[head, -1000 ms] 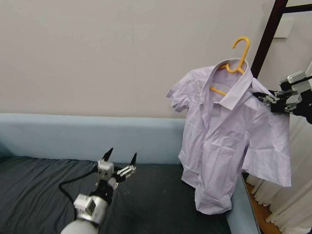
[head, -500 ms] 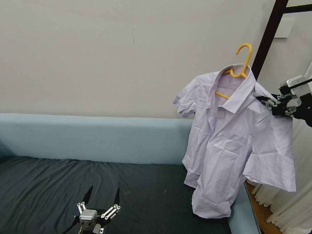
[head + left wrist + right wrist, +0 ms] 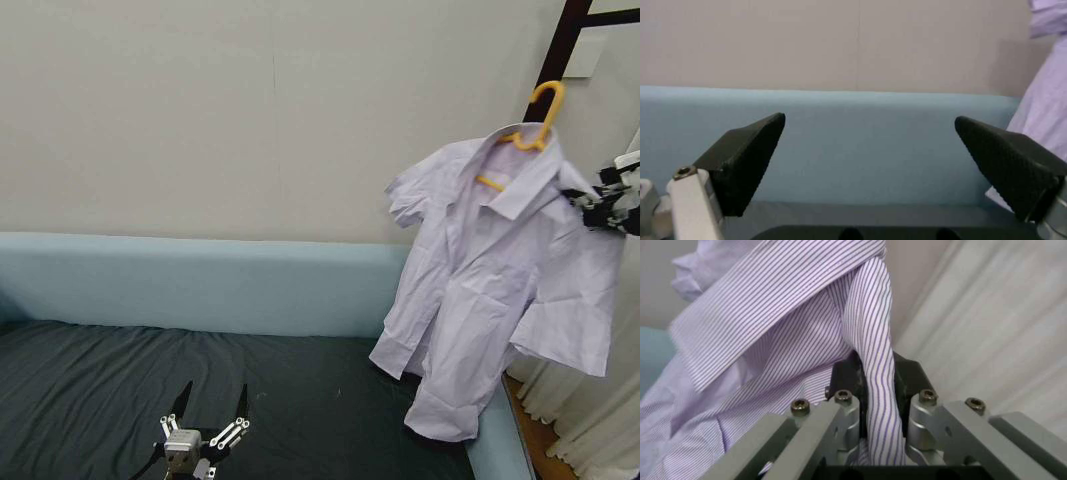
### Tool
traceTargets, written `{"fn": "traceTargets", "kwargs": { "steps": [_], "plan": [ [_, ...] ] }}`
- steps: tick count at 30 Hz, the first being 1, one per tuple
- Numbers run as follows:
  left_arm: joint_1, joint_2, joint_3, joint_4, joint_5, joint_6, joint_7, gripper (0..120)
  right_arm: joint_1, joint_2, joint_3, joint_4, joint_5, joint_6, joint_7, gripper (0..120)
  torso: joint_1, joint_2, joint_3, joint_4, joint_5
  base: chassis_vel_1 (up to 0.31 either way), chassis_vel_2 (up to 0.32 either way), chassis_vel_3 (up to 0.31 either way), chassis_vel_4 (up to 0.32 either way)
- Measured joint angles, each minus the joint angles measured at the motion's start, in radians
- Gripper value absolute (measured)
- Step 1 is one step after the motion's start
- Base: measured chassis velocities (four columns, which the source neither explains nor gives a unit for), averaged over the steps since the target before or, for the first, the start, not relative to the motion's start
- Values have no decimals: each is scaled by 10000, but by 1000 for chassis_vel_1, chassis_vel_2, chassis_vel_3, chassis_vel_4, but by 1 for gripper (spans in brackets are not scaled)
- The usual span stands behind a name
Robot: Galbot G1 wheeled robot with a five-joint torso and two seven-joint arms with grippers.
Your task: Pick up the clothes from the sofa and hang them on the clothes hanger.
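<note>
A pale purple striped shirt [image 3: 500, 300] hangs in the air on a yellow hanger [image 3: 535, 120], to the right of the sofa. My right gripper [image 3: 600, 208] is shut on the shirt's shoulder fabric [image 3: 873, 365], near the right edge of the head view. The hanger's hook is close to a dark slanted rack post [image 3: 558, 45]. My left gripper [image 3: 208, 420] is low over the dark sofa seat [image 3: 100, 390], open, with nothing between its black fingers [image 3: 747, 160].
The light blue sofa back [image 3: 200, 280] runs under a plain beige wall [image 3: 200, 100]. White curtains [image 3: 590, 420] hang at the right behind the shirt, above a strip of wooden floor [image 3: 535, 440].
The right gripper has carried the shirt and hanger to the right and slightly up, toward the dark post. The left gripper dropped low over the seat a second ago and has stayed put since.
</note>
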Motion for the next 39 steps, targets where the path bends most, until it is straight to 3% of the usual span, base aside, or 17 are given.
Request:
{"fn": "traceTargets", "kwargs": {
  "steps": [5,16,19,24,31,36,39],
  "plan": [
    [-13,8,9,-2,-12,9,-2,100,-62,-39,-46,-1047,-414,-52,-8,8,0,0,0,4,-1,0,0,0,0],
    [-32,19,21,-7,-29,20,-9,100,-385,444,-353,-4268,-2707,429,-1730,8,0,-1,1,5,2,0,0,0,0],
    [-35,22,25,-7,-33,24,-14,100,-436,804,-513,-6449,-4149,1377,-2916,8,0,0,0,-3,3,0,0,0,0],
    [-38,24,30,-7,-36,26,-14,100,-231,1250,-667,-7793,-5404,2273,-4293,8,0,-1,0,1,2,0,0,0,0],
    [-38,27,32,-7,-39,27,-17,100,-110,1583,-817,-7858,-7316,3712,-5467,8,0,-1,0,3,-1,0,0,0,0],
    [-39,28,31,-8,-39,28,-18,100,-104,1891,-1025,-7124,-8724,4029,-5787,8,0,0,0,6,-6,0,0,0,0],
    [-39,28,33,-7,-40,29,-19,100,913,2491,-2304,-7049,-9238,4031,-5716,8,-1,1,-1,-4,-14,0,0,0,0]
  ]
}}
